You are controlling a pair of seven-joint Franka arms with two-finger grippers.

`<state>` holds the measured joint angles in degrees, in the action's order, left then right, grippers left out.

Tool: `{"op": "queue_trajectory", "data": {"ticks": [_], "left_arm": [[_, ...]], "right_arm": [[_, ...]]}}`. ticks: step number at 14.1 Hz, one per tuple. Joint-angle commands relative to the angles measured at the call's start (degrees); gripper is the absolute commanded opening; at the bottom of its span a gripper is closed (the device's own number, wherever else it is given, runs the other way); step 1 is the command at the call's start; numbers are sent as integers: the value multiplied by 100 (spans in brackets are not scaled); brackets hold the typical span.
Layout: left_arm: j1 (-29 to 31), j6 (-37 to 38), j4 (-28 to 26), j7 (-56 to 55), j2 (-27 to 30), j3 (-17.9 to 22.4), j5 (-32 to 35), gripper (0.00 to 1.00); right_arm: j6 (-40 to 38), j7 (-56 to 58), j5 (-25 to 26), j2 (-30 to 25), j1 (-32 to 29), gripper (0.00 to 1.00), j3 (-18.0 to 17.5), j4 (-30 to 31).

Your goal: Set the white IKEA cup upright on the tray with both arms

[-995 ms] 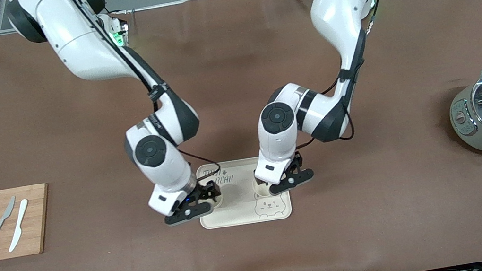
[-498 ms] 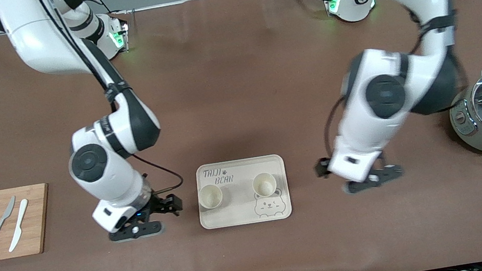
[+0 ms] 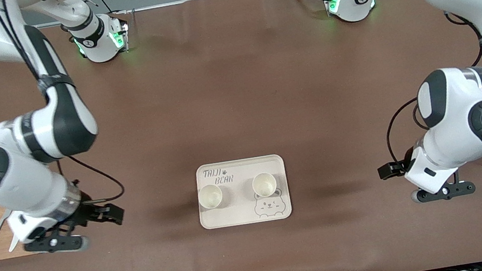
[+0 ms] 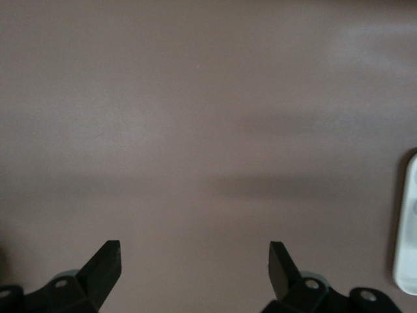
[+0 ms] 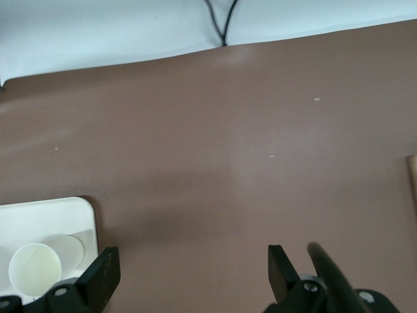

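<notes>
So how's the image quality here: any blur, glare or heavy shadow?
Front view: sharp, soft shadows beside the tray, green base lights at the top. Left wrist view: soft and hazy, tray edge washed out. Right wrist view: clearer, cup readable, pale band along the table edge.

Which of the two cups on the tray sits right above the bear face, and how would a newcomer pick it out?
Find the cream tray with lettering, mid-table near the front camera. Two white cups stand upright on it, side by side. The cup you want is toward the left arm's end, touching the top of the cartoon bear face; the other cup sits under the lettering.
</notes>
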<state>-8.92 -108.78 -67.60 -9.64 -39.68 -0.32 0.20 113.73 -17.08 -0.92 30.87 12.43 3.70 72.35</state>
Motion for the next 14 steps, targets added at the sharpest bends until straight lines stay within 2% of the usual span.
{"op": "queue_trajectory", "data": {"ticks": [1,5,9,12,14], "left_arm": [[57,241,-51,427,380,-20,-99,100],[233,996,-69,665,1259,-38,-108,100],[303,2034,-244,1208,2217,-38,-116,100],[295,2019,-1331,1298,3288,-29,-99,100],[304,1564,-2280,1412,4018,-29,-107,100]], "right_arm": [[-140,160,30,-703,-390,100,-106,656],[-350,494,4,-1415,-750,100,-106,1227],[-869,1091,-14,-1917,-1128,100,-115,1360],[-1011,1627,-23,-2321,-1427,100,-115,1693],[-1037,1900,-23,-2567,-1586,100,-115,1913]]}}
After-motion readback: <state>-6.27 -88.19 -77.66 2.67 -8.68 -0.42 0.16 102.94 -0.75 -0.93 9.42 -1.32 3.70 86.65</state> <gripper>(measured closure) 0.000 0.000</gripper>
